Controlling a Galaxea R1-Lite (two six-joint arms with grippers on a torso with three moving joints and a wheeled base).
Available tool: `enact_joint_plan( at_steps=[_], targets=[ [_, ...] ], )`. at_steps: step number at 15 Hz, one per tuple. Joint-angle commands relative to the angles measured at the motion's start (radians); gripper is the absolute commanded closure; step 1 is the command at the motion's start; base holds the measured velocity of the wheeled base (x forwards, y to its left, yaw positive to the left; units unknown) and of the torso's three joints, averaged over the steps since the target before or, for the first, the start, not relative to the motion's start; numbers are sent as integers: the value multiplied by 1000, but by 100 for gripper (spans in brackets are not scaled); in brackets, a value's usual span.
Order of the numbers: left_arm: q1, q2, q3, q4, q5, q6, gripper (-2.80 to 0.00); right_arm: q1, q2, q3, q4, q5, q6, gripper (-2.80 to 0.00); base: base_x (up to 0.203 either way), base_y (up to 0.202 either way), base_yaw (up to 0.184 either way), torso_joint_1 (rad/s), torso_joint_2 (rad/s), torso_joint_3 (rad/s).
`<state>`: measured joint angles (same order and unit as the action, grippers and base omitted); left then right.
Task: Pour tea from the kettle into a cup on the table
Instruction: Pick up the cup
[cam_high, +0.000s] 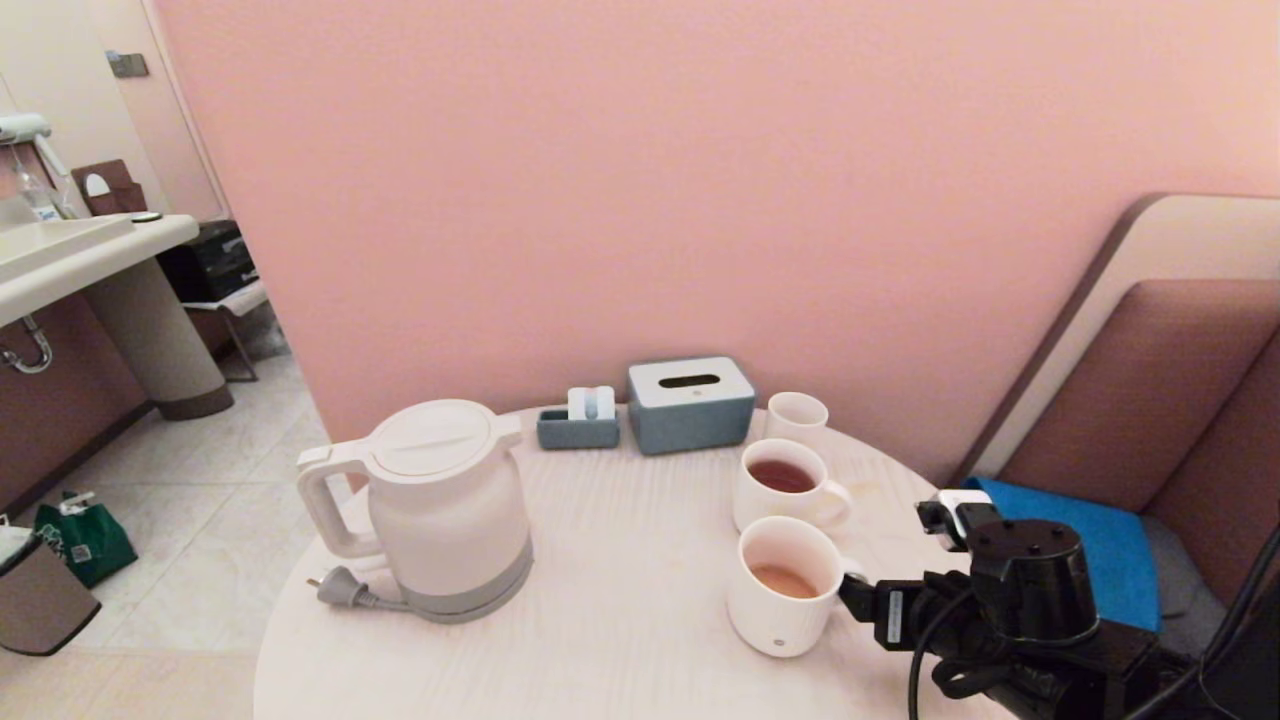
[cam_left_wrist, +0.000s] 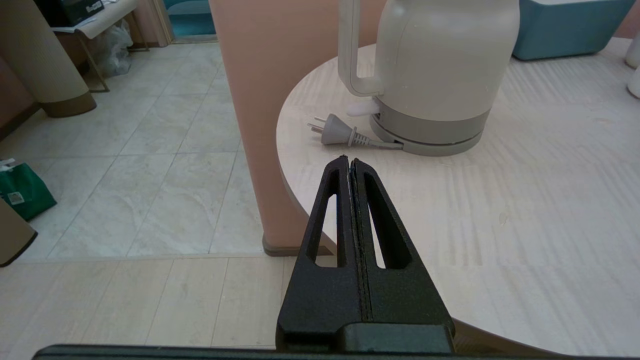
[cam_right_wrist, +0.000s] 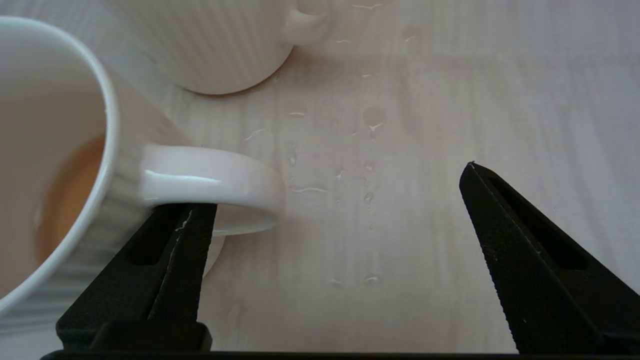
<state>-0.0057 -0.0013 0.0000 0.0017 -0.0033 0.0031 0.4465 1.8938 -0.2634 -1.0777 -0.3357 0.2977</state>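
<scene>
1. The table (cam_high: 620, 590) carries the kettle (cam_high: 445, 505) near its left edge, upright, lid on, handle turned to the left edge. Its grey plug (cam_high: 342, 588) lies on the surface just beside the base.
2. The cup (cam_high: 785, 585) stands upright near the right edge, front part of the table. The tea (cam_high: 785, 580) lies shallow in its bottom.
3. A second mug (cam_high: 785, 487) with darker tea stands just behind the cup. A small plain cup (cam_high: 797, 415) stands behind that, near the rear edge.
4. A blue-grey tissue box (cam_high: 690, 403) and a small blue holder (cam_high: 578, 423) sit at the rear edge.
5. Right gripper (cam_right_wrist: 330, 210): at the right edge beside the cup, jaws spread wide, holding nothing. One finger (cam_right_wrist: 175, 235) lies under the cup's handle (cam_right_wrist: 210, 177); contact cannot be told.
6. Water droplets (cam_right_wrist: 370, 120) mark the surface beside the handle.
7. Left gripper (cam_left_wrist: 350, 162): off the front-left edge, fingers pressed together, empty.
</scene>
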Motion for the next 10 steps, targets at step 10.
enact_joint_plan(
  at_steps=[10],
  targets=[
    [1,1,0,0,0,0,0,-15,26,-1,-45,9,11,-280,0,0,0,0,0,0]
  ],
)
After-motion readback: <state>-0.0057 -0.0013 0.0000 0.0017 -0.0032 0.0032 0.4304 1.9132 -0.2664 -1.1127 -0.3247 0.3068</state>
